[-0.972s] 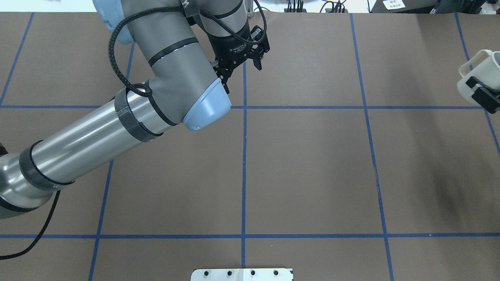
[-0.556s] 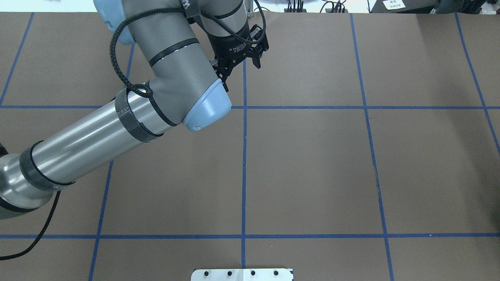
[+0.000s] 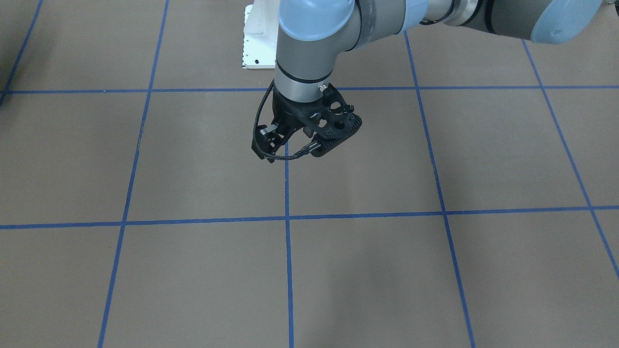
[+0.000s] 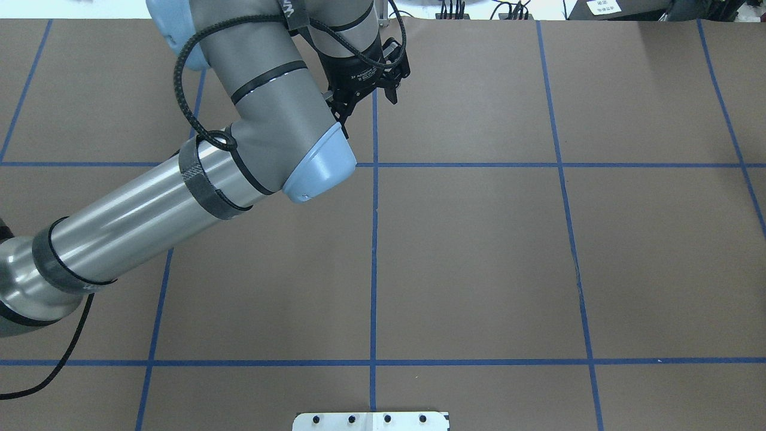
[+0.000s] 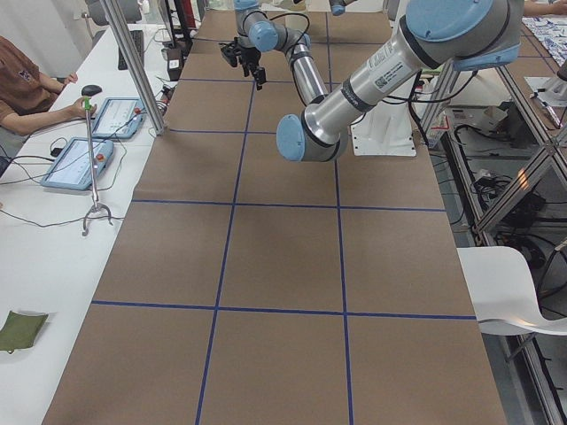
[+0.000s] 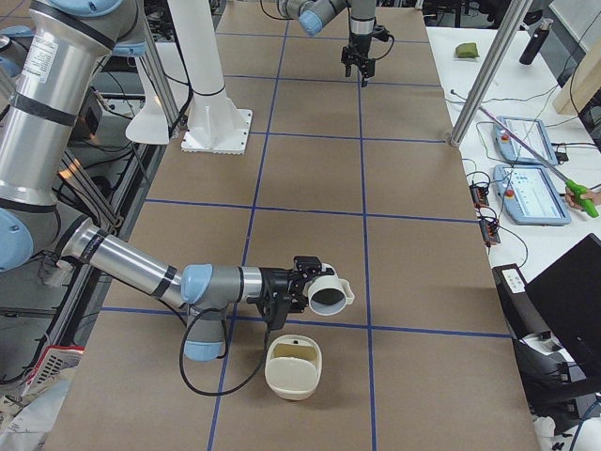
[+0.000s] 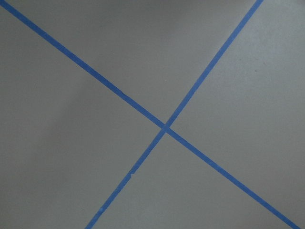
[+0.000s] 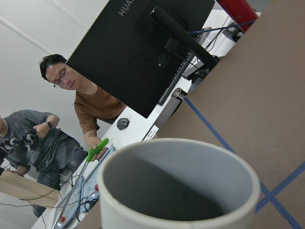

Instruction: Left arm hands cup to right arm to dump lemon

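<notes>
One cup [image 6: 329, 295] tipped sideways near cream bowl [image 6: 291, 383], lower centre of right-side view, for dumping; right gripper [image 6: 302, 282] behind, grip untellable; left gripper [image 4: 365, 99] upper centre overhead, spread, empty, parked clear; no lemon seen.

The left arm [image 4: 137, 215] enters the overhead view at lower left and bends to top centre, where the left hand [image 4: 367, 106] points down with its fingers [image 4: 392, 96] spread. The right arm [image 6: 131, 266] lies low at lower left of the right-side view, with the right hand [image 6: 302, 285] level and its grip unclear.
</notes>
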